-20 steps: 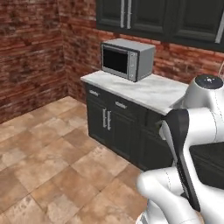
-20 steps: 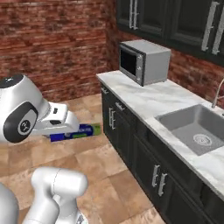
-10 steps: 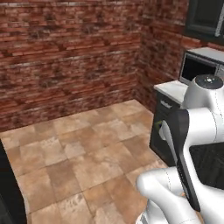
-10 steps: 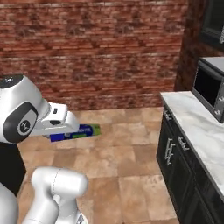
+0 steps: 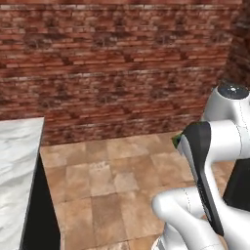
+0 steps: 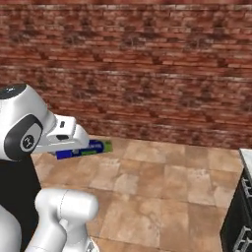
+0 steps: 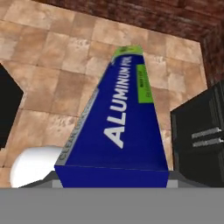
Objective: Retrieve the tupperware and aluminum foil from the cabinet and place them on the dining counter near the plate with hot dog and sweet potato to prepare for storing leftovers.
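Item: the robot's two-finger gripper (image 6: 74,145), which we see in the right base view at the end of the white arm, above the floor. It is clamped on the long narrow blue aluminium foil box (image 7: 118,127); in the hand view the fingertips show at either side of the box's near end.

Item: the foil box, blue, held roughly level and well clear of the floor. In the hand view it runs away from the hand. We read white capitals "ALUMINUM FOIL" along its top face. A green label patch sits beside the lettering, its print too small for us to read. The pale strip along one long edge carries writing too blurred to read, and the far end is green. In the right base view the box (image 6: 84,148) sticks out past the hand, blue with a green tip.

Item: brown tiled floor (image 6: 162,182) beneath.

Item: red brick wall (image 5: 117,68) beyond.

Item: white-grey veined marble countertop (image 5: 14,180) on a dark base, at the left of the left base view, well apart from the box
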